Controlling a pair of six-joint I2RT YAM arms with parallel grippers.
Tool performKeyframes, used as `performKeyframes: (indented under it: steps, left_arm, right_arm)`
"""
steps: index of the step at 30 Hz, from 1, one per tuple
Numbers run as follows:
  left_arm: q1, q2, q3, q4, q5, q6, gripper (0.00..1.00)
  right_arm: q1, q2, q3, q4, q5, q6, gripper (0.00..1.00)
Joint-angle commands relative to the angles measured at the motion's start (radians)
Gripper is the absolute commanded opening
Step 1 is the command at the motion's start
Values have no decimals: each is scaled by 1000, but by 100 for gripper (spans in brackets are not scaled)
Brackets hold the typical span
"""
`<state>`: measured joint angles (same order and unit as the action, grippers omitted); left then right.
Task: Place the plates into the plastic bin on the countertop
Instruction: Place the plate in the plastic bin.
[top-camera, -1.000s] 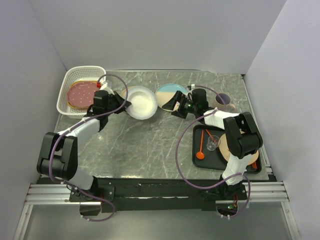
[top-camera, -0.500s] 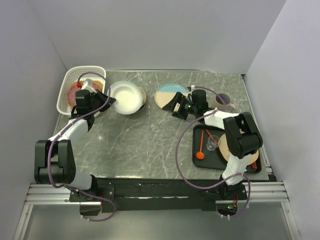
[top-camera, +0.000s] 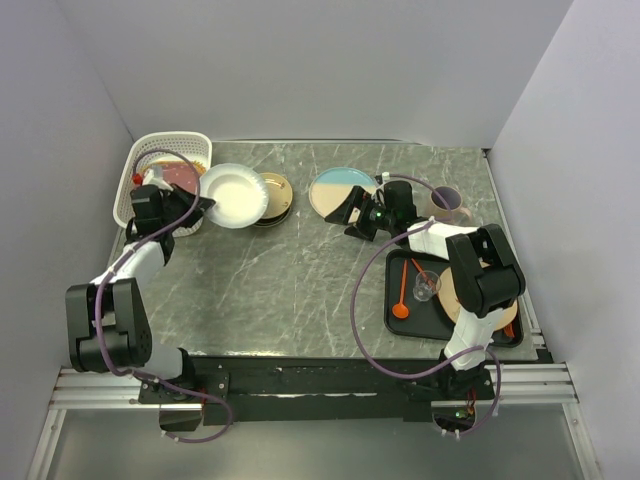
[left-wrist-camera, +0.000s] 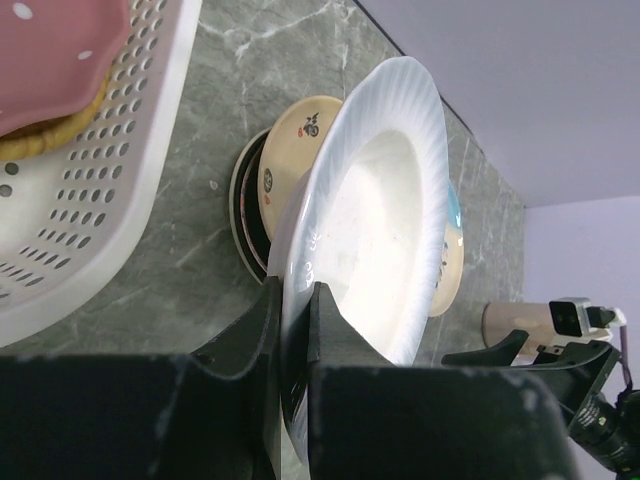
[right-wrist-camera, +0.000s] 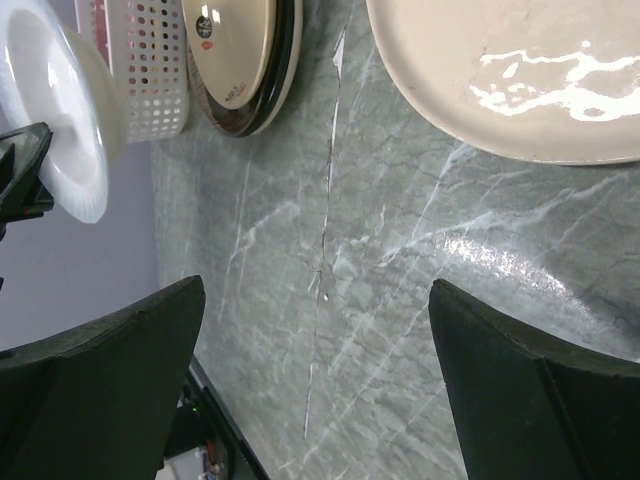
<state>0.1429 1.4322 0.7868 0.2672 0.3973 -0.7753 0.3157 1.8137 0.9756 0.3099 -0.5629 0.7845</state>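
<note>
My left pincer (left-wrist-camera: 293, 300) is clamped on the rim of the white plate (left-wrist-camera: 370, 210). The pinched stretch of rim is hidden between the fingers, and I cannot judge the plate's tilt. Beside the pincer, up and left in its wrist view, sits the plastic bin (left-wrist-camera: 110, 200), cut off by the frame. Inside it is a pink polka-dot plate (left-wrist-camera: 50, 45) over an orange-brown edge I cannot identify. Just past the held plate, a small tan plate (left-wrist-camera: 300, 130) lies on a dark one, both partly covered. My right pincer (right-wrist-camera: 316, 290) is spread wide over the countertop (right-wrist-camera: 400, 250). The blue-and-cream plate (right-wrist-camera: 520, 70) lies just ahead of it, with only its cream part in that view.
</note>
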Motion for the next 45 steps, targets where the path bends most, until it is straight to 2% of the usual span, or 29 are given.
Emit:
performKeyframes:
  steps: [1, 18, 31, 45]
  left_arm:
    - [30, -70, -14, 150, 54, -67, 1]
    - [138, -42, -46, 233, 94, -166, 1]
    - [190, -33, -43, 221, 80, -186, 1]
    - [302, 36, -60, 280, 152, -259, 1]
  right_arm:
    - [6, -50, -6, 1, 24, -30, 100]
    - [11, -47, -5, -11, 31, -44, 100]
    - [11, -44, -2, -18, 29, -50, 100]
    - [13, -36, 0, -9, 23, -48, 100]
